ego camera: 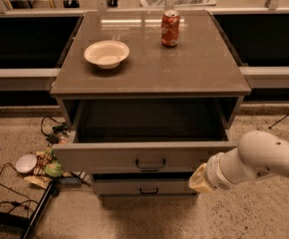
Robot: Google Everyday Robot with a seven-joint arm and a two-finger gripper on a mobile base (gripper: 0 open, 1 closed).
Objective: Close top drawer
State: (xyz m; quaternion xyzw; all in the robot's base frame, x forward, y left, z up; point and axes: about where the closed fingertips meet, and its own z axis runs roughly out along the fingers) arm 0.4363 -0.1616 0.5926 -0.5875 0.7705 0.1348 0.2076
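The top drawer of the grey cabinet is pulled out wide, its pale grey inside showing and its small black handle at the centre of the front. My white arm comes in from the right. Its yellowish gripper end sits just below the drawer front's right corner. The gripper itself is in view, at or under that corner.
A second drawer with a black handle shows below. On the cabinet top stand a white bowl and a red can. Litter, a small white dish and cables lie on the floor at the left.
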